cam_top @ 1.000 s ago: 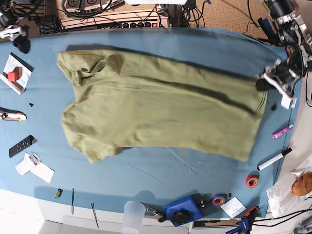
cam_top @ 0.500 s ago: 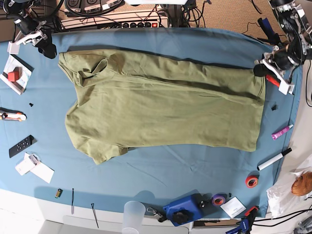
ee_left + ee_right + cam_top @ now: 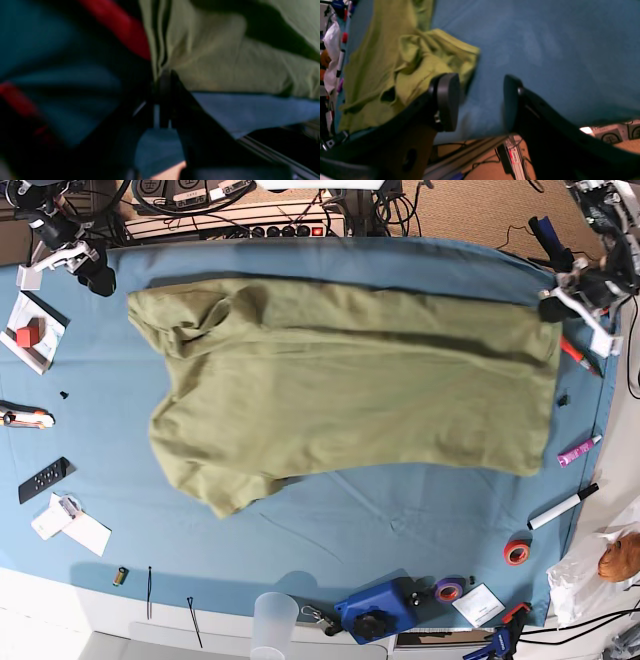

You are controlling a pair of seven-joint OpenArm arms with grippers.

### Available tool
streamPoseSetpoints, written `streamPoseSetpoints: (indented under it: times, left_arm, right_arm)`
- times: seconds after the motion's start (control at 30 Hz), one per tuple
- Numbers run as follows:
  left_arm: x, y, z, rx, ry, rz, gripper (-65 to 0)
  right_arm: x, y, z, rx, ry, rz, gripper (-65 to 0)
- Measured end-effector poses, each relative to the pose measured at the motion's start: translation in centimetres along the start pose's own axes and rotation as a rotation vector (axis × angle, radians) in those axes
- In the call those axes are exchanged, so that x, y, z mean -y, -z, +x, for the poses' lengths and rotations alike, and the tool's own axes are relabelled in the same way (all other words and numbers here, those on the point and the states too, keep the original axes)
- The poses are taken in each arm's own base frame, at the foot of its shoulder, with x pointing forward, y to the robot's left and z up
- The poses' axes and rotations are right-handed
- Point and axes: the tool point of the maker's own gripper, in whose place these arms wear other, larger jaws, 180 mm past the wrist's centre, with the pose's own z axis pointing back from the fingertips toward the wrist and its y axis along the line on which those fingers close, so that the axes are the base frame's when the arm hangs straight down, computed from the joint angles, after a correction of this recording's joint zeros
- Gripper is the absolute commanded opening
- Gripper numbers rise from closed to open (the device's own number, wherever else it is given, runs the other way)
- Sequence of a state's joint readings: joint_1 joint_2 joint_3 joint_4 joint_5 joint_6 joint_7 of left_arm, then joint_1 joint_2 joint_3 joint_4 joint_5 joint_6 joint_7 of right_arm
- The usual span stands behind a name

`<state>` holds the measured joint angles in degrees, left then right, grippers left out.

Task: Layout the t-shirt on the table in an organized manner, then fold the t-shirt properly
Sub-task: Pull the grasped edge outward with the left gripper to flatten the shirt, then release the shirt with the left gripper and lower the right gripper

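The olive-green t-shirt (image 3: 350,385) lies spread across the blue table (image 3: 330,550), its hem toward the right and a bunched sleeve (image 3: 185,310) at the far left. My left gripper (image 3: 562,302) is shut on the shirt's far right hem corner; the blurred left wrist view shows its fingertips (image 3: 163,76) pinching the green fabric (image 3: 225,57). My right gripper (image 3: 88,268) hovers open just left of the bunched sleeve. In the right wrist view the gap between its fingers (image 3: 478,102) holds only blue cloth, with the shirt (image 3: 395,62) beside the left pad.
A red pen (image 3: 577,355), pink tube (image 3: 578,450), black marker (image 3: 563,505) and red tape roll (image 3: 516,552) lie along the right edge. A booklet with a red block (image 3: 28,332) and a remote (image 3: 44,478) sit at left. A blue device (image 3: 380,610) and clear cup (image 3: 275,620) stand at front.
The left gripper has pulled the hem corner farther right and back, dragging the whole shirt rightward and stretching it flatter. The right gripper came in toward the sleeve corner.
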<state>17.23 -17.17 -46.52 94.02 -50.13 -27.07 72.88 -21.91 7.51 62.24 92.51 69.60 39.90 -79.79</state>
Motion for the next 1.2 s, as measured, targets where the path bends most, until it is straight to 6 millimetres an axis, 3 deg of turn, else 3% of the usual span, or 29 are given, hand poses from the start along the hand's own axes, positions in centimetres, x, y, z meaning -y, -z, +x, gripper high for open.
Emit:
streamPoseSetpoints:
  times: [0.13,0.3,0.4,0.47,0.73,1.0,1.1,1.2]
  left_arm:
    - [-0.9,-1.2,-0.1,0.007,0.002,0.004,-65.0]
    - [0.0,-1.6,-0.4,0.020,0.022,-0.055,-65.0]
    - [0.5,-1.6,-0.2,0.039,0.012,-0.087,-48.0]
    - [0.7,-1.7,0.3,0.060,0.011,-0.094,-41.4]
    - [0.6,-1.8,2.0,0.150,0.014,-0.080,-40.4]
    - [3.0,-2.7,9.1,0.355,0.104,-0.105,-40.5]
    - [2.6,-1.7,10.4,0.328,0.144,-0.031,-40.5]
    - [4.2,-0.1,11.6,0.339,0.220,-0.022,-40.5]
  right_arm:
    - [0.0,0.0,0.1,0.000,-0.002,-0.002,-36.2]
    - [0.0,0.0,0.1,0.000,-0.002,-0.002,-36.2]
    - [0.0,0.0,0.1,0.001,-0.002,-0.002,-36.2]
    - [0.0,0.0,0.1,0.001,-0.002,-0.001,-36.2]
    - [-0.9,0.3,1.3,0.048,0.000,0.045,-36.2]
    - [-2.4,1.7,6.4,0.152,-0.068,0.096,-36.3]
    - [-2.3,2.0,7.8,0.157,-0.104,0.076,-36.3]
    - [-2.7,2.8,9.2,0.138,-0.161,0.065,-36.3]
